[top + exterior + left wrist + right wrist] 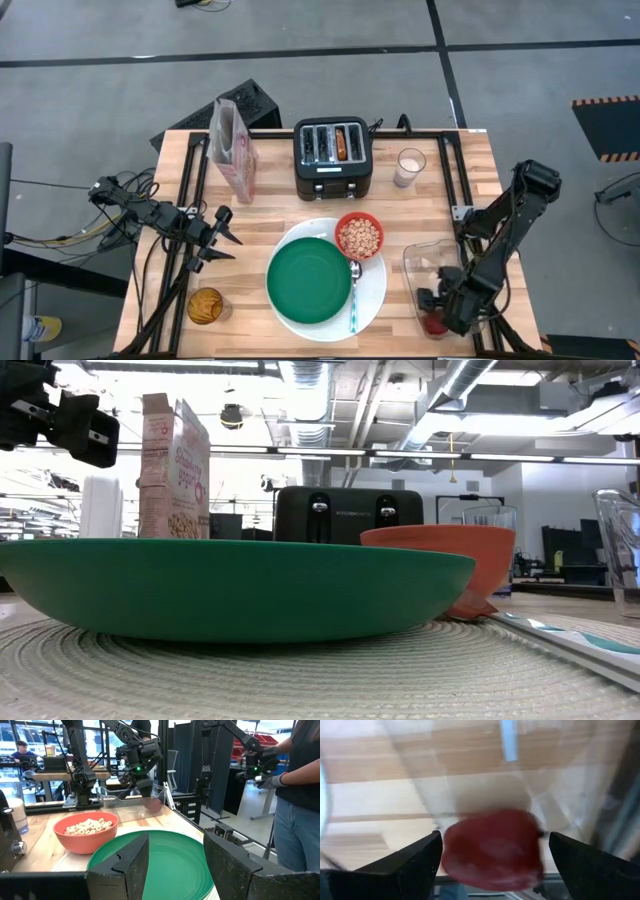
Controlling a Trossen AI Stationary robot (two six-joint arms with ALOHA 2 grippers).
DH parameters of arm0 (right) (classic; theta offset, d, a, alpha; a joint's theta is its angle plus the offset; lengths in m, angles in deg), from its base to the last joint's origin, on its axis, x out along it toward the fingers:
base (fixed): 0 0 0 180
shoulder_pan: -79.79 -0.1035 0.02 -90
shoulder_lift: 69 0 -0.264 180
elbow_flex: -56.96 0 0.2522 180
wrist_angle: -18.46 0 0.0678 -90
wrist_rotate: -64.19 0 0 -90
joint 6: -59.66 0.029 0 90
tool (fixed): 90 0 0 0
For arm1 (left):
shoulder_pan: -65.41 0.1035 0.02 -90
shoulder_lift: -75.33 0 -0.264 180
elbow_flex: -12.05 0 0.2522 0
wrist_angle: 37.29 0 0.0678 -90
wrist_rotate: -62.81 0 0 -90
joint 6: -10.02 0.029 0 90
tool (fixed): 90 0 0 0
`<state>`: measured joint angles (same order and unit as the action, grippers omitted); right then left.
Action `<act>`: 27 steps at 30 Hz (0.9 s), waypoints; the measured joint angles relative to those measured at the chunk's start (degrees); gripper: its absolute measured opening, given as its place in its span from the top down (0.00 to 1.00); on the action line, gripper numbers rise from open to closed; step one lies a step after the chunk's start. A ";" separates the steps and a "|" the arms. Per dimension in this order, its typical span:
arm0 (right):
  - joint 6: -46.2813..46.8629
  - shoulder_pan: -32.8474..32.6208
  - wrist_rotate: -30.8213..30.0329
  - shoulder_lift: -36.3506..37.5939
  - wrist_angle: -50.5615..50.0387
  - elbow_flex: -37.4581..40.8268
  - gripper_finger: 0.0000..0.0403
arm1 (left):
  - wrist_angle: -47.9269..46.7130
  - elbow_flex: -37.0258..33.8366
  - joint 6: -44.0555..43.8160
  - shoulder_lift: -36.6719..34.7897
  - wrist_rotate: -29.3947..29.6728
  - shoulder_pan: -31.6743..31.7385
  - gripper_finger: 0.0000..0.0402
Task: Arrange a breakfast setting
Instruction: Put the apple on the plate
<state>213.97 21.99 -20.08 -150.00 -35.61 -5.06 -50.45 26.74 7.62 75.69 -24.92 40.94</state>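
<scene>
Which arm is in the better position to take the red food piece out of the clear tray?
Right. The right gripper is already inside the clear tray, fingers open on both sides of the red food piece. The left gripper hangs beyond the green plate, far away.

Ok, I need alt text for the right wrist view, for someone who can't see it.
The right gripper is open, its two dark fingers either side of a small red food piece that lies blurred just ahead, inside the clear plastic tray. The pale wooden table shows through the tray.
</scene>
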 joint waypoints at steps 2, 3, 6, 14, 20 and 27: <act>-0.34 -0.43 -0.11 -0.16 0.39 0.01 0.04 | 0.00 0.00 0.00 0.07 0.00 0.02 0.56; -0.50 -0.53 -0.11 -0.07 0.40 0.01 0.04 | 0.00 0.00 0.00 0.09 0.02 0.00 0.56; -1.87 -1.03 0.29 -0.03 1.42 -0.01 0.04 | 0.00 0.00 0.00 0.09 0.02 0.01 0.56; -6.23 -3.56 -3.26 2.77 2.97 -0.01 0.04 | 0.00 0.00 0.00 0.11 0.02 0.02 0.56; -7.17 -3.63 -3.85 3.04 2.40 -0.10 0.04 | 0.00 0.00 0.00 0.11 0.02 0.02 0.56; -5.97 -3.63 -2.43 -0.12 6.27 -0.07 0.04 | 0.00 0.00 0.00 0.11 0.04 0.00 0.56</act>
<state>207.99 18.36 -22.50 -150.12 -29.34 -5.14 -50.45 26.74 7.62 75.80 -24.88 40.94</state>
